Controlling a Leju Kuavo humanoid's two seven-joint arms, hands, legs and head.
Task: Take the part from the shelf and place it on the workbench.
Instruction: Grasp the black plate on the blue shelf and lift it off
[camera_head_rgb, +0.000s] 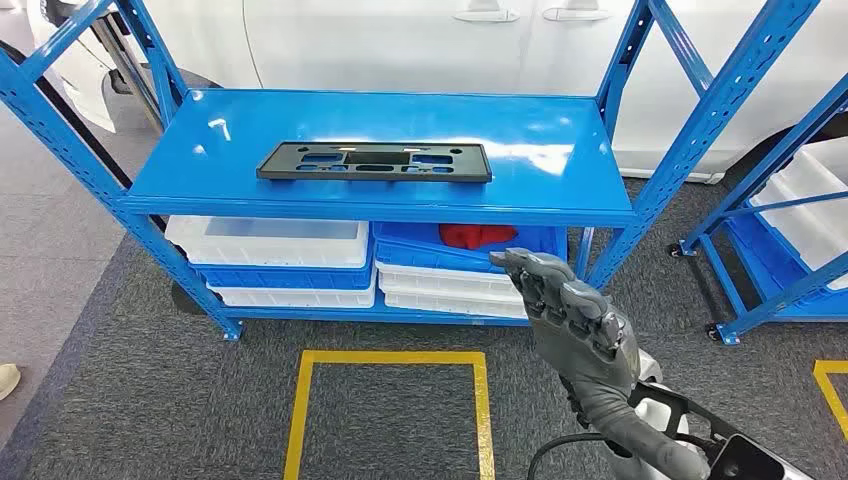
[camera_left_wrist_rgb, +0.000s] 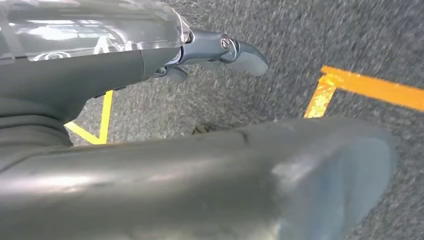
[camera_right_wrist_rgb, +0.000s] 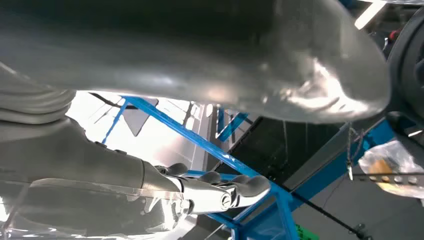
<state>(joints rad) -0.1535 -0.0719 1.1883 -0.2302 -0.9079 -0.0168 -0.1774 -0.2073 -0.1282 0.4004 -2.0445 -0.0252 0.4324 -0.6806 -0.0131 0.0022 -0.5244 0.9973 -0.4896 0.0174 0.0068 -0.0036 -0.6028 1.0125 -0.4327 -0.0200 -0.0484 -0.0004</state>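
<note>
Part (camera_head_rgb: 374, 161): black flat frame with cut-outs, lying flat at centre of the blue shelf (camera_head_rgb: 560, 130), upper deck, untouched. Right robot hand (camera_head_rgb: 570, 305) raised in front of the shelf's lower level, below and to the right of the part, well apart from it; fingers loosely extended, holding nothing. Left robot hand (camera_left_wrist_rgb: 220, 52) hangs above grey carpet (camera_left_wrist_rgb: 300, 35) near yellow floor tape (camera_left_wrist_rgb: 370, 87); fingers apart, holding nothing. White and blue bins (camera_head_rgb: 270, 245) occupy the lower level, a red item (camera_head_rgb: 476, 236) in one.
</note>
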